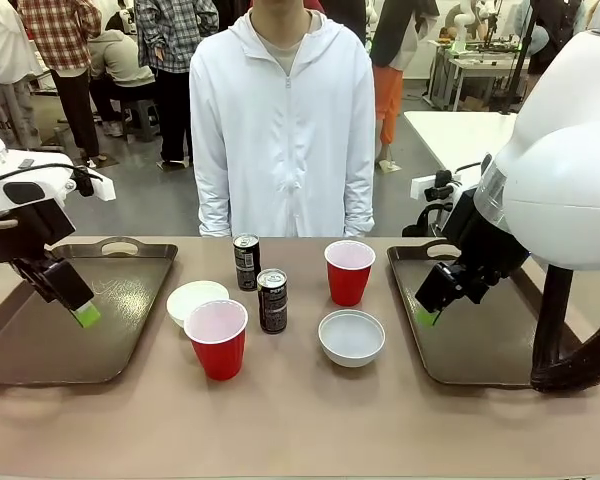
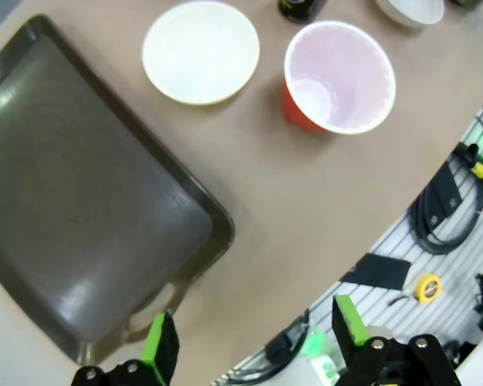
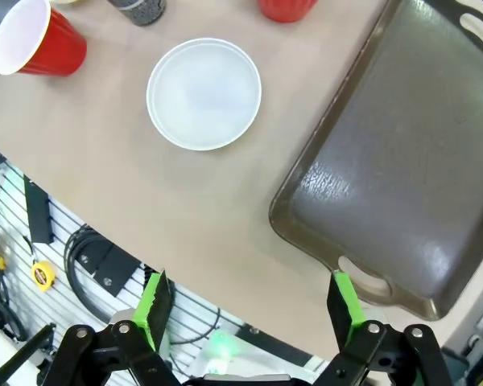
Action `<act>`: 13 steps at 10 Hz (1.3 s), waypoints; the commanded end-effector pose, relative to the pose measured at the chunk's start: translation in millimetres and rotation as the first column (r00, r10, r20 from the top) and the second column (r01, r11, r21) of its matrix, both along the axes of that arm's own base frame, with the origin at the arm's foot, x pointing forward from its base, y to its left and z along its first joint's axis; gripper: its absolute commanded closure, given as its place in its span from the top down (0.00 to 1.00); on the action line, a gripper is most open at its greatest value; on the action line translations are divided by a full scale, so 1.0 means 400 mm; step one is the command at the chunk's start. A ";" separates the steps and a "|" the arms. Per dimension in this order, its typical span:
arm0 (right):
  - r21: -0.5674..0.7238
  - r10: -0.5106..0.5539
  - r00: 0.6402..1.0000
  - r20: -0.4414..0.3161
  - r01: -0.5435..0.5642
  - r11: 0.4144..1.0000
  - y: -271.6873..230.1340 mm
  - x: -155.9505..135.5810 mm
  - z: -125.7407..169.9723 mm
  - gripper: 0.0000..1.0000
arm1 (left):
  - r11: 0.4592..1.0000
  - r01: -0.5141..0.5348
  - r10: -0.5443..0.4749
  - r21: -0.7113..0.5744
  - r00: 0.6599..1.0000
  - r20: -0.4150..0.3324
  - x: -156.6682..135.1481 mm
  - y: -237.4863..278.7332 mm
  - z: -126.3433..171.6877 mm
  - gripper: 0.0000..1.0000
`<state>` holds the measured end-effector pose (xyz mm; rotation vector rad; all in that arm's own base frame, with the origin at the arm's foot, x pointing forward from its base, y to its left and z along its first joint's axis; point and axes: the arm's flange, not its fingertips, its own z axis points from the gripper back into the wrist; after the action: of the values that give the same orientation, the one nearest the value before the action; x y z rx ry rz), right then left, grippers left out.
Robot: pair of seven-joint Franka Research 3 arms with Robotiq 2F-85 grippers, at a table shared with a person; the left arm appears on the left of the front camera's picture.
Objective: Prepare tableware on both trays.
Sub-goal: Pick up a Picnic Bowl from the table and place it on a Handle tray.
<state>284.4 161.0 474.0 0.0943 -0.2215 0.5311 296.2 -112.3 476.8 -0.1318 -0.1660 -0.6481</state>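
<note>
Two brown trays lie on the table, one at each side. The left gripper (image 1: 85, 315) hangs over the left tray (image 1: 30, 345). Its two fingers (image 2: 158, 347) are wide apart and hold nothing. The right gripper (image 1: 425, 316) hangs over the inner edge of the right tray (image 1: 480, 350). Its fingers (image 3: 343, 299) are wide apart too.

The cups, bowls and cans all stand on the table (image 1: 300, 420) between the trays. The left bowl (image 1: 196, 300) sits just beside the left tray. The near cup (image 1: 217, 338) stands in front of it. The front can (image 1: 272, 300) and the back can (image 1: 246, 262) stand close together in the middle. The far cup (image 1: 349, 272) stands behind the right bowl (image 1: 351, 337). A person (image 1: 285, 130) in a white jacket stands at the far side.
</note>
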 end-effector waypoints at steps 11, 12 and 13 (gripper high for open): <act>0.838 -0.071 0.974 -0.213 0.220 0.499 -0.570 -0.017 -0.087 1.00 | 0.642 -0.339 0.131 -0.688 0.932 -0.337 0.095 0.483 -0.029 1.00; 0.839 -0.077 0.968 -0.237 0.244 0.487 -0.600 -0.033 -0.095 1.00 | 0.625 -0.364 0.151 -0.691 0.924 -0.351 0.089 0.520 -0.031 1.00; 0.839 -0.097 0.965 -0.244 0.260 0.478 -0.632 -0.054 -0.097 1.00 | 0.608 -0.395 0.177 -0.689 0.913 -0.368 0.075 0.559 -0.036 1.00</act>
<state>282.6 -97.3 450.7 1.1241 -0.3187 0.1409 322.9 103.4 460.0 -0.9718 -0.1689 -0.1916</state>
